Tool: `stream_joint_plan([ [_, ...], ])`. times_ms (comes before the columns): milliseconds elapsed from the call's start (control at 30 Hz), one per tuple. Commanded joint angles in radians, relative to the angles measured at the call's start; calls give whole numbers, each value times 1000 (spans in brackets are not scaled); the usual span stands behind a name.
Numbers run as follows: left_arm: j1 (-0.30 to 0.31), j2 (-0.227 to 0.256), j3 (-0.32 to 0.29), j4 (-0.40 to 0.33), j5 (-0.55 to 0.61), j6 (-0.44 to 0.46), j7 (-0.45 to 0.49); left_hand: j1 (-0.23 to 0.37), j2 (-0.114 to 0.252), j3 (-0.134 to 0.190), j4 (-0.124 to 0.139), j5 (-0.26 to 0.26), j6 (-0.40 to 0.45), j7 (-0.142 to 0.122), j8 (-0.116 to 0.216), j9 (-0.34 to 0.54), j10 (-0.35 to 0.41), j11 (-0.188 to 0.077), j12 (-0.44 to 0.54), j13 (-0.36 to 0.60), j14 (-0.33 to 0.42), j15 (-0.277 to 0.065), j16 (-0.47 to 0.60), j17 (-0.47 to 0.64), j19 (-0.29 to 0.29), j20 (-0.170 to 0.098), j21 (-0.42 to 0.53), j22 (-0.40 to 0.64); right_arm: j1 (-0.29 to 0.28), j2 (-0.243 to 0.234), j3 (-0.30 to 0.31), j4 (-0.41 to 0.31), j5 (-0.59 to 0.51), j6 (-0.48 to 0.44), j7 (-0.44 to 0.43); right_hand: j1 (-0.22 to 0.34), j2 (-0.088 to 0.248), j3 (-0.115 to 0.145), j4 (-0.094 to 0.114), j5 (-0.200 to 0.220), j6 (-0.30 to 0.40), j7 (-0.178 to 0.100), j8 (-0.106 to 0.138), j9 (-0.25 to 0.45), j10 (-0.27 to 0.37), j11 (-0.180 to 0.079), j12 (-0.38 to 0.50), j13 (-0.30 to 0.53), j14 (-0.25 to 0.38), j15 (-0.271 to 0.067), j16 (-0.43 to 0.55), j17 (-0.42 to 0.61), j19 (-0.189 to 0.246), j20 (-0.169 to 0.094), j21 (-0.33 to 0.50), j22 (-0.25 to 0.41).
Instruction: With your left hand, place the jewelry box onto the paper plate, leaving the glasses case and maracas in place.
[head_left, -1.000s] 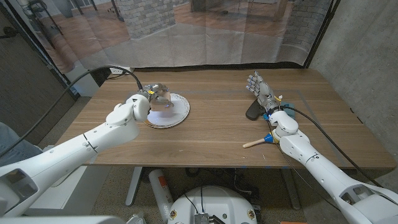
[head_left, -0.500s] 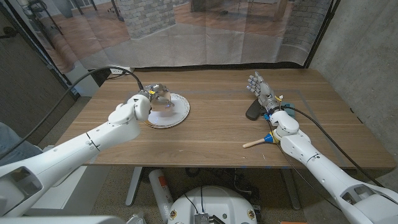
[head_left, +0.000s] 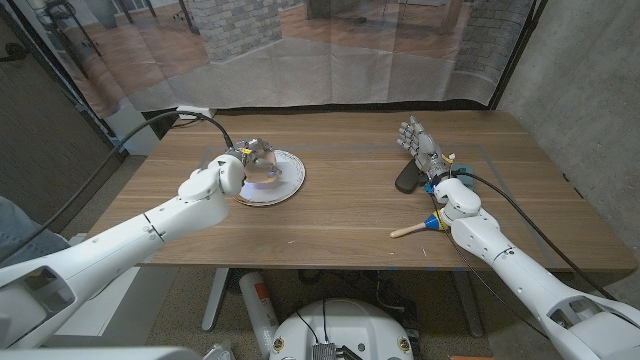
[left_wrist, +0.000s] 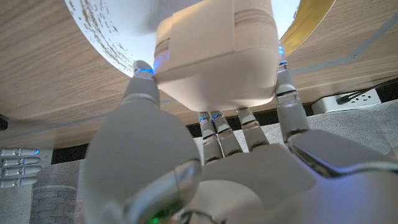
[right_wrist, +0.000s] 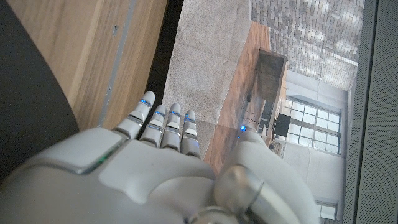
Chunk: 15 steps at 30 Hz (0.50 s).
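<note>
My left hand (head_left: 252, 156) grips the pale jewelry box (head_left: 266, 167) over the white, gold-rimmed paper plate (head_left: 288, 186) at the table's left. In the left wrist view the box (left_wrist: 214, 56) sits between the thumb and fingers (left_wrist: 287, 102) of my left hand (left_wrist: 211, 168), against the plate (left_wrist: 102, 34); I cannot tell whether it touches the plate. My right hand (head_left: 419, 140) stands open with straight fingers beside the dark glasses case (head_left: 407, 179). The maraca (head_left: 418, 227) lies near my right forearm. In the right wrist view, my right hand (right_wrist: 168, 162) is next to the case (right_wrist: 31, 99).
A black cable (head_left: 160, 122) loops up from my left arm above the table's left edge. A power strip (head_left: 192, 113) lies off the far left corner. Bare wood (head_left: 350, 205) spans the table's middle between plate and case.
My left hand with the jewelry box has moved slightly down, still over the plate. The right hand, glasses case and maraca have not moved.
</note>
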Motion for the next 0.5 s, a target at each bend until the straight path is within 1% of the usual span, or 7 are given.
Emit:
stream_joint_plan([
  [33,-5,-3,12,23,-20,2,1,172,183,21,19,4,0,-4,2,3,-7,5,-6,2,53,-57,-3,6,-65,-57,-5,1,13,17,-10,28,1,2,8,8,8,2,-3,-2,7,-1,6,3,9,0,1,1,9,-2,-3,0,9,2,-3,6],
  [433,-3,-7,16,30,-36,7,14,169,182,21,21,4,-9,-6,-2,3,-12,0,-12,4,48,-57,-7,6,-78,-53,-10,2,21,23,-13,46,0,10,16,8,8,2,-4,-2,7,-2,6,3,7,-4,0,1,10,0,-3,0,11,2,-8,6],
  [500,-3,-9,18,33,-38,9,16,168,182,20,21,5,-15,-8,-4,3,-15,4,-14,4,43,-54,-10,6,-85,-50,-13,2,21,23,-13,45,0,11,17,8,8,2,-5,-2,7,-1,6,3,8,0,0,1,10,-1,-3,0,11,2,-8,6],
])
